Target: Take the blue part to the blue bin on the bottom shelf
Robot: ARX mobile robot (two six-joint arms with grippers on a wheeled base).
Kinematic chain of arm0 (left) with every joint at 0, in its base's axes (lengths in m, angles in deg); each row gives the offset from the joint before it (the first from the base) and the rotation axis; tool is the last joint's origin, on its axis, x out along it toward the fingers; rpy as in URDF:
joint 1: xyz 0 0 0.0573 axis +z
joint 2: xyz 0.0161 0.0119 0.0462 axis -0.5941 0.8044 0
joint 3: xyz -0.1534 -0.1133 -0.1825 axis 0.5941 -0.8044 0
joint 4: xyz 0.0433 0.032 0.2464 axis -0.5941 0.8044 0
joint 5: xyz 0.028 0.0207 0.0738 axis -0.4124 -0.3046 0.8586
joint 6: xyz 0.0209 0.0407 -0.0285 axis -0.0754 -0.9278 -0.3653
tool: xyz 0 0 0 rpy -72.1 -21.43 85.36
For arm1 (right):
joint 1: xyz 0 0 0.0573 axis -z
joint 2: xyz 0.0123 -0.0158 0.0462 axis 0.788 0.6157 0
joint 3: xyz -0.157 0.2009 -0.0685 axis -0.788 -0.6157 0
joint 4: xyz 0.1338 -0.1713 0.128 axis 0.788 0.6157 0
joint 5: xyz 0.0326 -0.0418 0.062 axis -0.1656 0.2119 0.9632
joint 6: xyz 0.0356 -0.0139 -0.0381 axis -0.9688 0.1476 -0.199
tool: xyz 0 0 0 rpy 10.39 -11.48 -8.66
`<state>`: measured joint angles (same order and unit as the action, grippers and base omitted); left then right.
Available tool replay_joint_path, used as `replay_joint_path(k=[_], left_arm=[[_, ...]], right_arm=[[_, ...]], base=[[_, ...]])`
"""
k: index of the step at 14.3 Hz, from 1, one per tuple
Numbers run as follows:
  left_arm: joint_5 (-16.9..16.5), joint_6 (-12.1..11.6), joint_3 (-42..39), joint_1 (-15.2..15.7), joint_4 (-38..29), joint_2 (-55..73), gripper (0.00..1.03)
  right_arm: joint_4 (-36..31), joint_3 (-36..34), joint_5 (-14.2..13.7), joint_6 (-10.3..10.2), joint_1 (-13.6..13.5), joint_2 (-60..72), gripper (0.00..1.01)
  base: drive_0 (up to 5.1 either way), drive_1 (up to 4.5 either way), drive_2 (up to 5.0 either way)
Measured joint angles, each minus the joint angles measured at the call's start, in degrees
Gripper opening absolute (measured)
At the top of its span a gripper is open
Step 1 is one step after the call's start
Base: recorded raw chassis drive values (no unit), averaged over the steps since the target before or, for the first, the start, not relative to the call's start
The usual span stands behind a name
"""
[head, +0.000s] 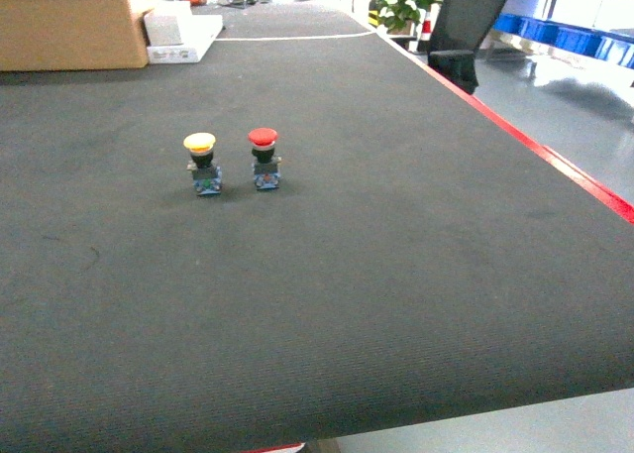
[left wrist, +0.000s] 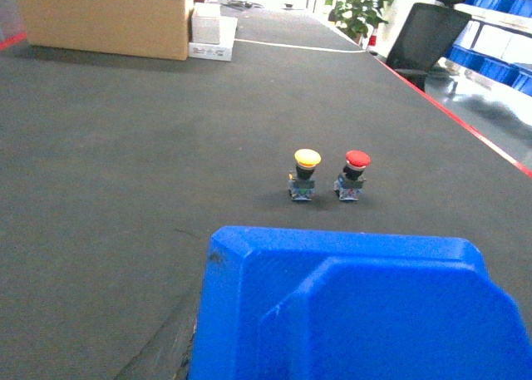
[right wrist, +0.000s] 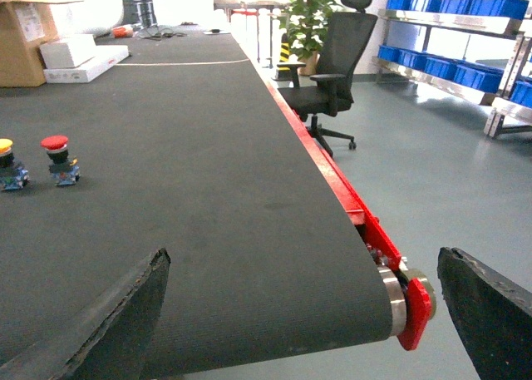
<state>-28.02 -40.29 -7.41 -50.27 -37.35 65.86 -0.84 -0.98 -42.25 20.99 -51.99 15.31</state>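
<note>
- On the dark conveyor belt (head: 317, 304) stood only two push buttons, side by side: yellow-capped button (head: 202, 164) and red-capped button (head: 264, 159); neither was the target
- Blue part (left wrist: 349, 309) filled the bottom of the left wrist view, right at the camera, so I judged the left gripper was carrying it; the fingers themselves were hidden, so the grip could not be confirmed
- Right gripper (right wrist: 307, 313) was wide open and empty, dark fingertips (right wrist: 108, 322) spread over the belt's near end
- Progress: pick looked done, drop-off was not; the bottom shelf showed in the right wrist view
- Blue bins (right wrist: 449, 4) sat on a steel rack well off to the right, across the floor
- Also around: cardboard box (head: 69, 22), white boxes (head: 183, 32), office chair (right wrist: 328, 64), potted plant (right wrist: 307, 18)
- Belt's red side rail (right wrist: 349, 201) and the chair lay between the robot and the rack
</note>
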Motion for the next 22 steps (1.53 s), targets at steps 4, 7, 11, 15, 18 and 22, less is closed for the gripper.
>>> replay_joint_path(k=[4,7,11,15,18,22], left_arm=[[0.0,0.0,0.0,0.0,0.0,0.0,0.46],[0.0,0.0,0.0,0.0,0.0,0.0,0.46],[0.0,0.0,0.0,0.0,0.0,0.0,0.46],[0.0,0.0,0.0,0.0,0.0,0.0,0.45],[0.0,0.0,0.0,0.0,0.0,0.0,0.45],[0.0,0.0,0.0,0.0,0.0,0.0,0.45]], right_arm=[[0.0,0.0,0.0,0.0,0.0,0.0,0.98],[0.0,0.0,0.0,0.0,0.0,0.0,0.98],[0.0,0.0,0.0,0.0,0.0,0.0,0.98],[0.0,0.0,0.0,0.0,0.0,0.0,0.98],[0.0,0.0,0.0,0.0,0.0,0.0,0.98],[0.0,0.0,0.0,0.0,0.0,0.0,0.98]], base=[[-1.7,-1.67,-1.7],[-1.5,-1.53,-1.5],[-1.6,-1.63,-1.6],[-1.6,-1.62,-1.6],[-1.6,-1.56,-1.6],[-1.6,-1.61,-1.6]])
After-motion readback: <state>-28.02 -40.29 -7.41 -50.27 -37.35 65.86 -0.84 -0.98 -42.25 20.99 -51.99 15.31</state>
